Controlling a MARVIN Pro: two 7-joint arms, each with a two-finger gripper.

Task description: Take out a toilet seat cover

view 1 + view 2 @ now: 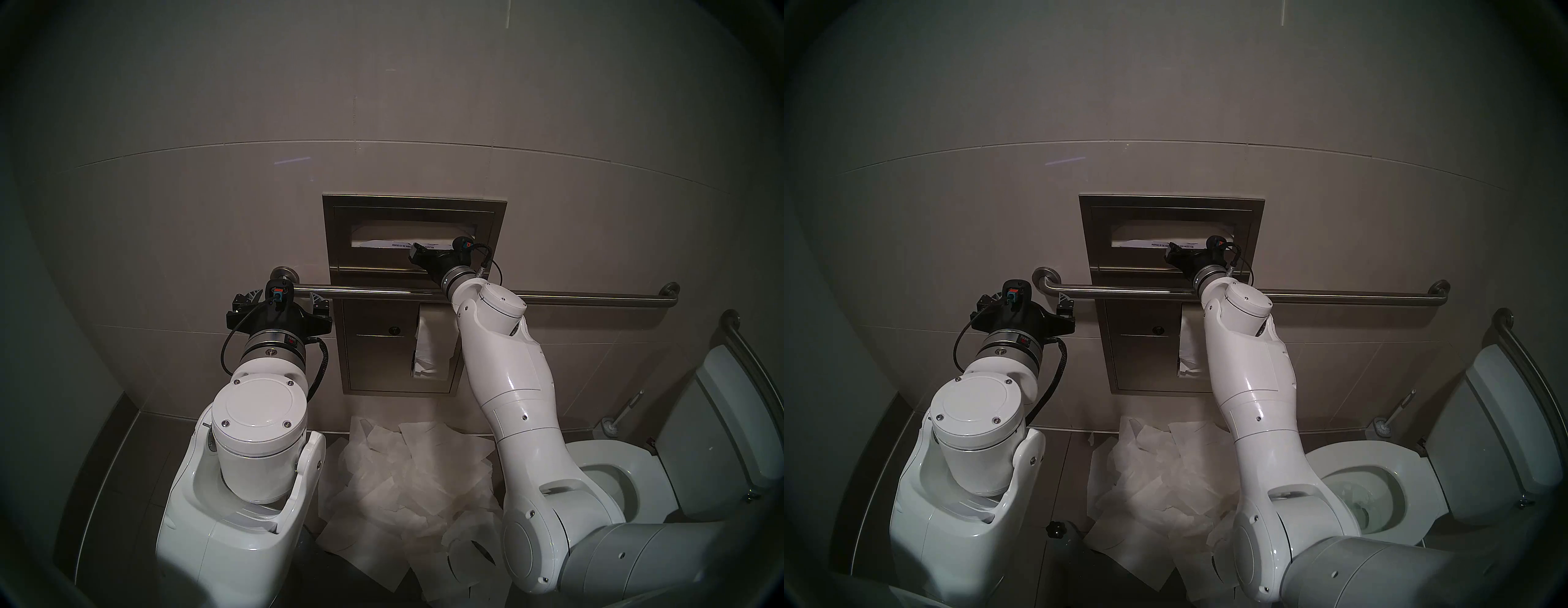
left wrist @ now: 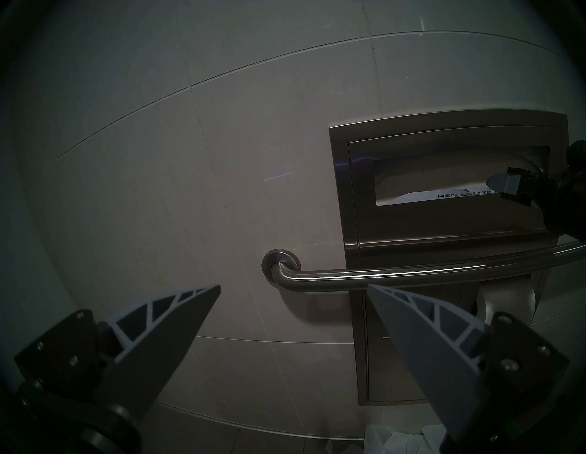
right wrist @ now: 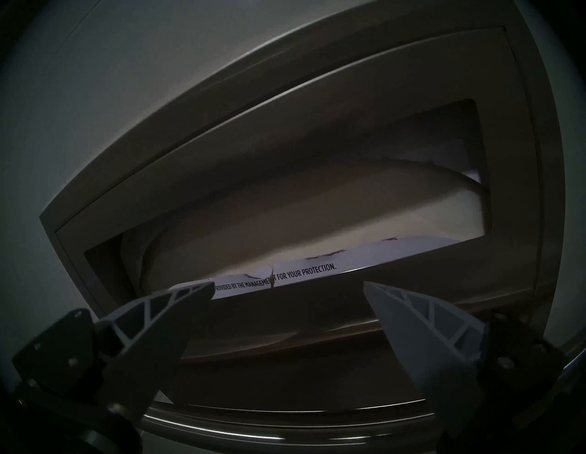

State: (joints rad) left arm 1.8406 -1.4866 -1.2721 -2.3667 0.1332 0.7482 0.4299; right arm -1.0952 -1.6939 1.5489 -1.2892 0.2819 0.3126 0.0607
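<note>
The steel wall dispenser [image 1: 413,204] has a wide slot at its top. A pale folded toilet seat cover [image 3: 317,228] lies inside the slot, behind a torn white strip [image 3: 304,274] printed with black text. My right gripper [image 3: 288,285] is open at the slot's lower lip, one finger at each side of the printed strip, with nothing between them. It also shows at the slot's right half [image 1: 418,250]. My left gripper [image 2: 294,286] hangs open and empty left of the dispenser, close to the grab bar's wall end [image 2: 280,263].
A steel grab bar [image 1: 551,297] runs across the dispenser front, just under my right wrist. A toilet-paper roll [image 1: 430,339] hangs in the lower compartment. Several loose white sheets [image 1: 403,467] litter the floor below. The toilet [image 1: 615,463] and a brush [image 1: 611,429] stand at the right.
</note>
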